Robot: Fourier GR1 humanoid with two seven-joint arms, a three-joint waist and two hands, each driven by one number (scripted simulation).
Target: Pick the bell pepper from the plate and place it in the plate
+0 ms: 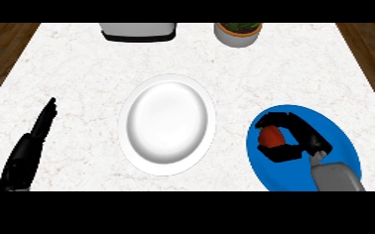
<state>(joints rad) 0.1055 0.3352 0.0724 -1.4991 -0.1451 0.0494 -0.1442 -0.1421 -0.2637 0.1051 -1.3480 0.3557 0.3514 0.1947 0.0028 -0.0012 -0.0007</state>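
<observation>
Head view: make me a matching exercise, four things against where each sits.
Things:
1. white plate
2. blue plate
3. pepper
4. left hand

Places:
A. on the blue plate, right hand curled round it
B. counter's middle
C. lower right of the counter
D. resting open at the view's left edge

Pairs: 1-B, 2-C, 3-A, 4-D
</observation>
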